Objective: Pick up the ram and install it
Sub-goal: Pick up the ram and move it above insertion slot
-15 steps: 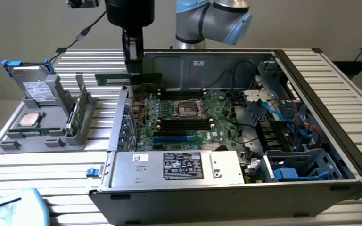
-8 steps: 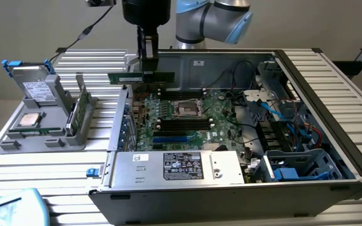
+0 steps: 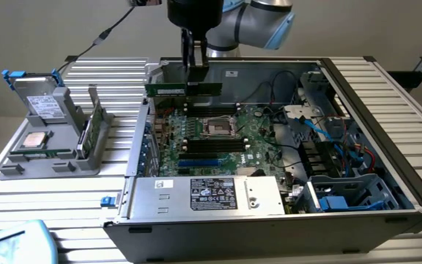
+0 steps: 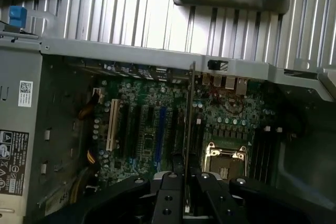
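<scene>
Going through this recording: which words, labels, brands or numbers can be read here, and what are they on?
No text is legible.
Big label on the power supply: print too small to read.
Small white sticker beside it: blurred.
Label on the drive in the grey holder: unreadable.
Label on the ram in the gripper: too small to read.

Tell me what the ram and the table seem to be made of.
The ram: thin matte green board, probably fibreglass circuit laminate, judging by its colour. The table: likely aluminium, since its pale grey ribbed slats have a dull metallic shine.
</scene>
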`<state>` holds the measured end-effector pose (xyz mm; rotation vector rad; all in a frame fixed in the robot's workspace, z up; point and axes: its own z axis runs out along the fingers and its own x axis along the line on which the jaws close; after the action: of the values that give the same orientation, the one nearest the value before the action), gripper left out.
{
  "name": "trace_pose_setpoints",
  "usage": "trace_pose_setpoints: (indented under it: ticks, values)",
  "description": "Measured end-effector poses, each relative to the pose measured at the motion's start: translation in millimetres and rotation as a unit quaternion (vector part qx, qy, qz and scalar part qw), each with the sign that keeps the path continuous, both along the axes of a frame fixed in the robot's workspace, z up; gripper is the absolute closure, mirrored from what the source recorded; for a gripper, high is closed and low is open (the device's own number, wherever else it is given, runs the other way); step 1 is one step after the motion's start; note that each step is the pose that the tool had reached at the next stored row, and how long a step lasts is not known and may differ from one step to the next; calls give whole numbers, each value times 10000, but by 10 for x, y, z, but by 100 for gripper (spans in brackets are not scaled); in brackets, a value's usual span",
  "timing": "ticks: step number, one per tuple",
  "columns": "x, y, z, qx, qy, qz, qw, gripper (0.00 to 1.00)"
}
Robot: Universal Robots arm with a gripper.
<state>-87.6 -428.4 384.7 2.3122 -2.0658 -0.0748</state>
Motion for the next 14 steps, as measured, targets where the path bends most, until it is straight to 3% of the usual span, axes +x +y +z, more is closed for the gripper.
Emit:
trace_pose_setpoints:
  ticks: [7, 14]
  values:
    - [289, 0, -8, 0, -23, 2, 10000, 86]
    - [504, 0, -117, 0, -30, 2, 10000, 86]
